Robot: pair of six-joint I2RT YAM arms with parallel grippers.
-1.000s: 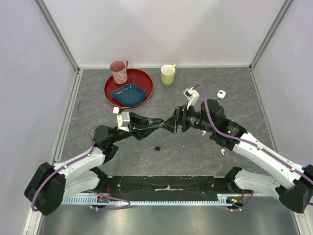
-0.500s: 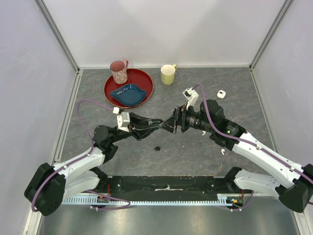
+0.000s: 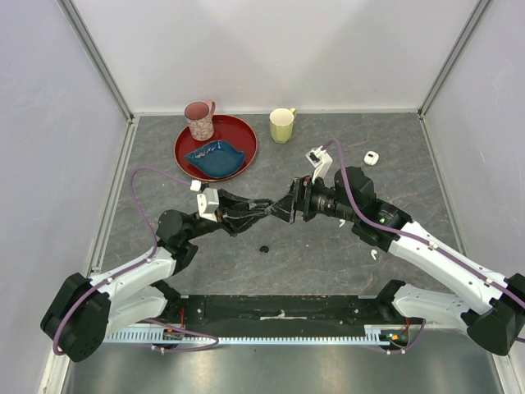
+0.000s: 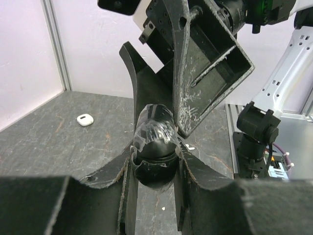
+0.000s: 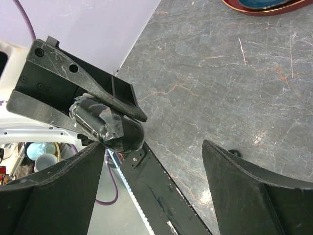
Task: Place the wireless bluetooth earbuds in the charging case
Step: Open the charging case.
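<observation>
The white charging case (image 3: 372,158) lies shut on the table at the back right, and shows far left in the left wrist view (image 4: 85,120). One small white earbud (image 3: 374,255) lies on the table beside the right arm. A small white piece (image 3: 194,185) shows by the red plate; it is the cable clip on my left arm. My left gripper (image 3: 267,210) is shut on a black rounded object wrapped in clear tape (image 4: 155,147), held above the table's middle. My right gripper (image 3: 284,208) is open, and one finger (image 4: 183,98) rests against that object (image 5: 105,125).
A red plate (image 3: 244,130) with a blue dish (image 3: 215,156) and a pink mug (image 3: 199,120) stands at the back left. A yellow-green mug (image 3: 281,125) stands at the back centre. A small black piece (image 3: 264,248) lies on the table below the grippers.
</observation>
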